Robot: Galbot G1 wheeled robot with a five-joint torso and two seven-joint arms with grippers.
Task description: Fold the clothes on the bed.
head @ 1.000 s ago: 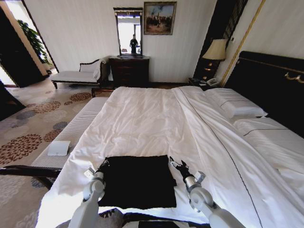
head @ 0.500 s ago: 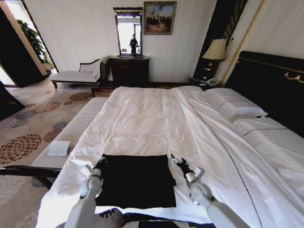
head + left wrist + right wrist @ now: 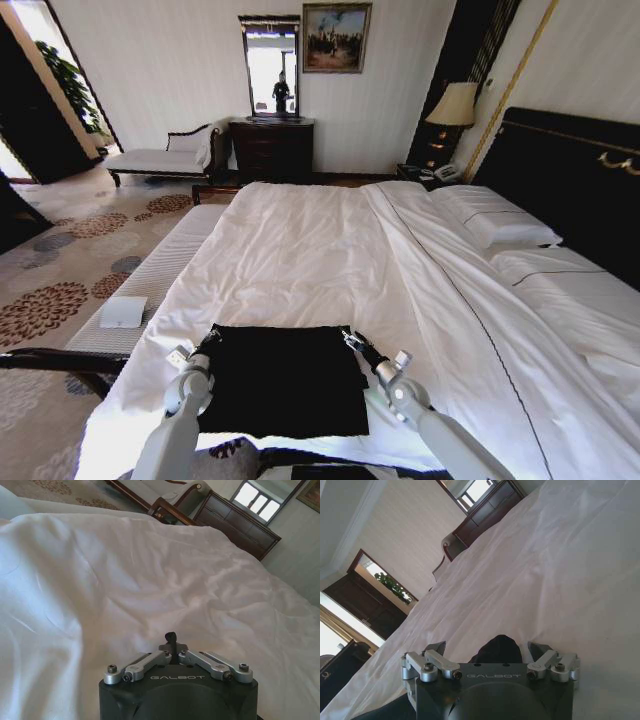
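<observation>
The clothes (image 3: pixel 285 380) lie as a flat black rectangle on the white bed (image 3: pixel 320 250), close to its near edge. My left gripper (image 3: pixel 207 340) is at the rectangle's far left corner. In the left wrist view my left gripper (image 3: pixel 171 639) is shut, its tips meeting over the white duvet (image 3: pixel 150 580); I cannot tell whether fabric is pinched. My right gripper (image 3: pixel 352 340) is at the far right corner. In the right wrist view my right gripper (image 3: pixel 487 646) is open, and a hump of the black clothes (image 3: pixel 501 649) sits between the spread fingers.
A long white bench (image 3: pixel 160 270) runs along the bed's left side with a white folded item (image 3: pixel 123 312) on it. Pillows (image 3: pixel 500 225) and the dark headboard (image 3: pixel 570 170) are at the right. A chaise (image 3: pixel 155 158) and a dresser (image 3: pixel 272 148) stand by the far wall.
My right gripper has moved left onto the shirt's far right corner. My left gripper has shifted slightly left at the far left corner. The shirt has stayed flat.
</observation>
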